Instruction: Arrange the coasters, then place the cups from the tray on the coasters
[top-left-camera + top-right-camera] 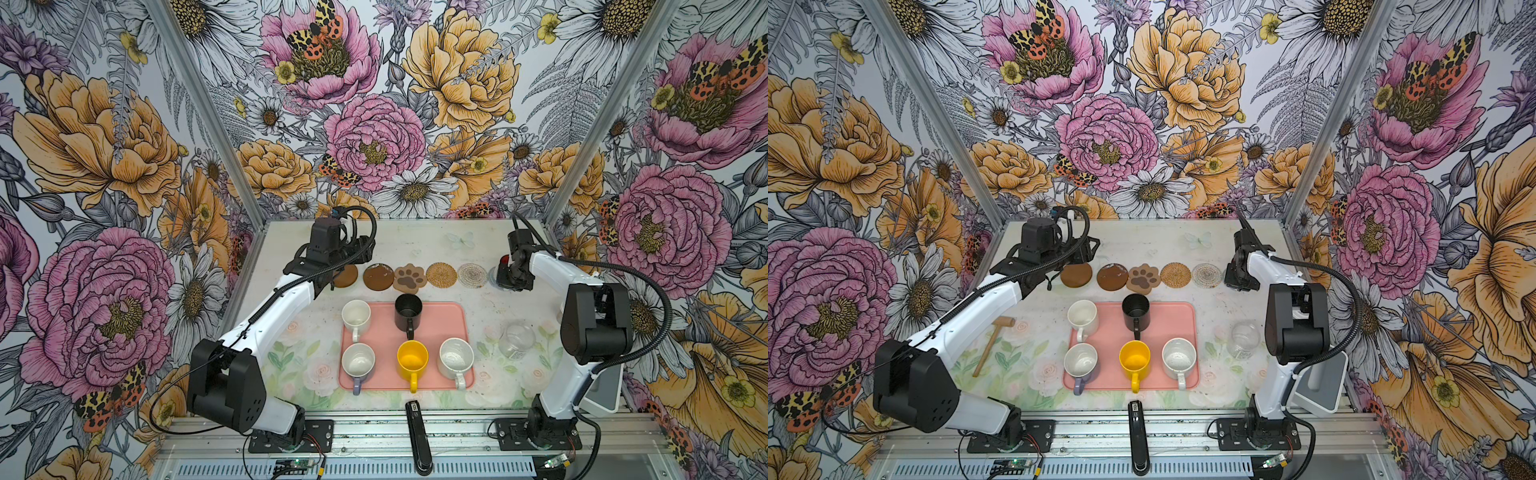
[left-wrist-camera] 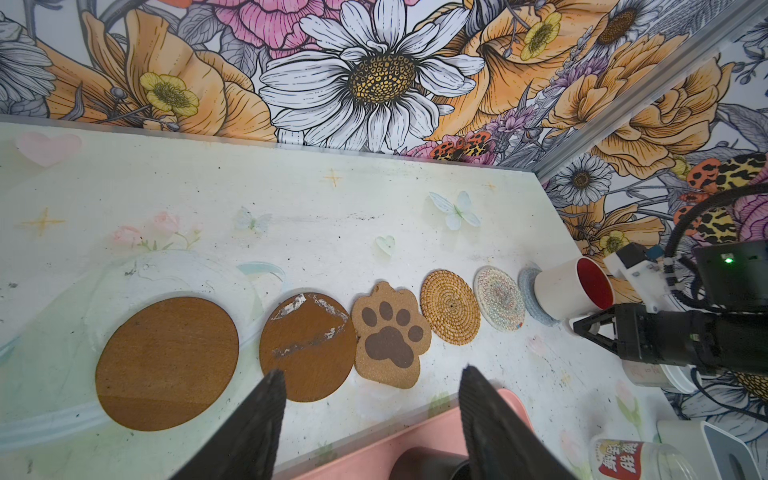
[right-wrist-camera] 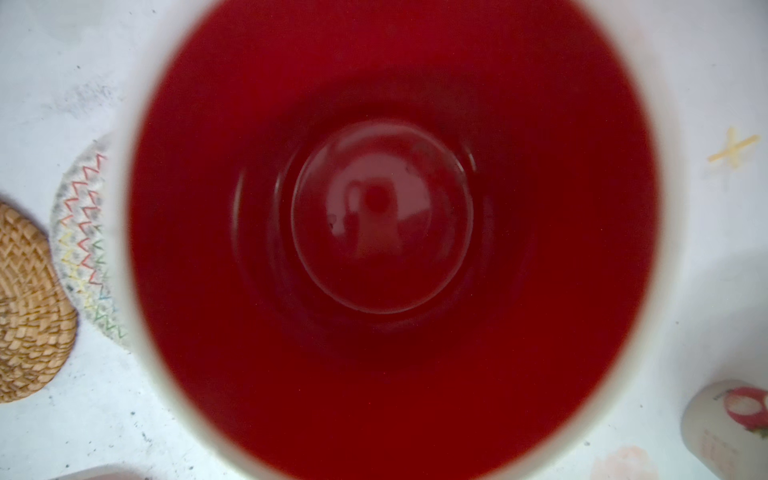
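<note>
Right gripper (image 2: pixel 584 325) first: pinched narrow on the white mug with red inside (image 2: pixel 573 289), with the point of contact hidden behind the mug's wall. Mug at about 10 o'clock of the gripper in the top left view, seen there only as a red sliver. Tilted, mouth toward the wrist camera, base at the pale blue woven coaster (image 2: pixel 528 291); resting on it or just clear, hard to tell. Nothing but red interior and blurred white rim across the right wrist view, no fingers in sight, with the whitish woven coaster (image 3: pixel 83 249) and golden woven coaster (image 3: pixel 29 303) cut off beside the mug. Left gripper (image 2: pixel 374 399): fingers spread wide, empty, hovering at the 9 o'clock end of the coaster row and partly hiding the plain brown disc (image 1: pixel 347 276) from above. Onward toward 3 o'clock: scuffed brown disc (image 1: pixel 378 276), paw-shaped coaster (image 1: pixel 409 279), then the woven rounds. At 6 o'clock of the row, the pink tray (image 1: pixel 453 320), with the plain white mug (image 1: pixel 356 314) at its 10 o'clock corner and the black mug (image 1: pixel 408 316) at 12. Along its 6 o'clock edge, lavender mug (image 1: pixel 358 360), yellow mug (image 1: pixel 412 359) and speckled white mug (image 1: pixel 456 358). Glass jar (image 1: pixel 516 338) at 3 o'clock of the tray.
</note>
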